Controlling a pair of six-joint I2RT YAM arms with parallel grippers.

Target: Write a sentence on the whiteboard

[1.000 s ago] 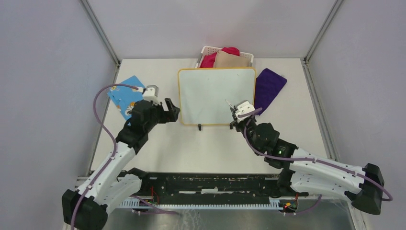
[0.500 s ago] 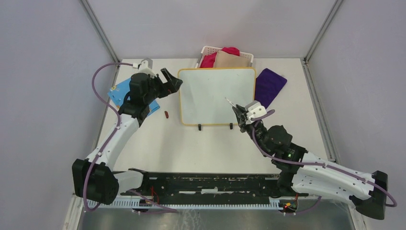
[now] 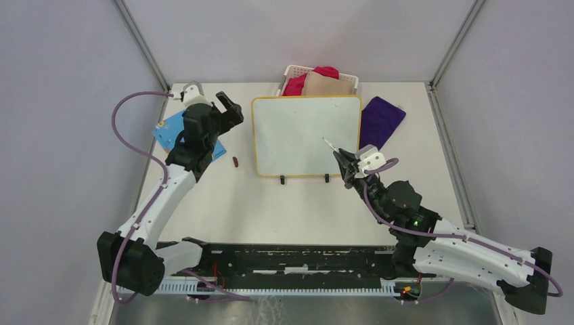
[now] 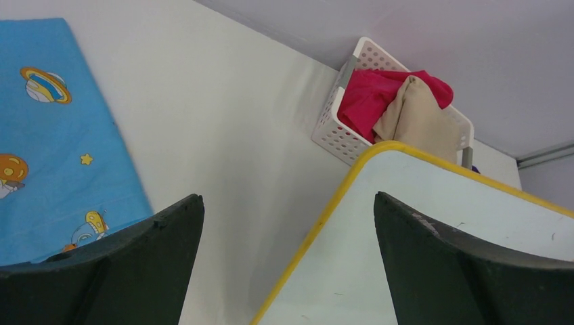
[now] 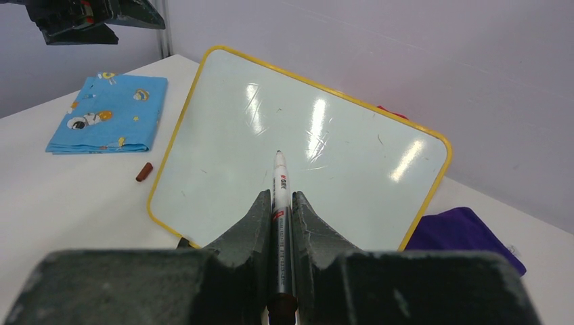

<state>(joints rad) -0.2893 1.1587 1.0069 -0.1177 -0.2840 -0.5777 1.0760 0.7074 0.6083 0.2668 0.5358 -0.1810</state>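
The whiteboard (image 3: pixel 298 128), white with a yellow rim, lies mid-table with a blank face (image 5: pixel 311 128); no sentence shows on it. My right gripper (image 3: pixel 346 164) (image 5: pixel 281 195) is shut on a white marker (image 5: pixel 279 183) near the board's near right corner. The marker's tip (image 3: pixel 324 141) points over the board's right half; I cannot tell whether it touches. My left gripper (image 3: pixel 230 107) (image 4: pixel 288 196) hangs wide open and holds nothing, above the table just left of the board's far left corner (image 4: pixel 379 152). A small red-brown cap (image 3: pixel 235 162) (image 5: pixel 143 172) lies left of the board.
A blue printed cloth (image 3: pixel 170 134) (image 4: pixel 54 135) lies at the left, partly under my left arm. A white basket (image 3: pixel 292 70) (image 4: pixel 335 132) with red and tan cloths stands behind the board. A purple cloth (image 3: pixel 380 120) (image 5: pixel 467 233) lies right of it.
My left gripper rose from the board's near left corner to its far left corner, and the cap now lies bare on the table. The right gripper rose slightly with the marker.
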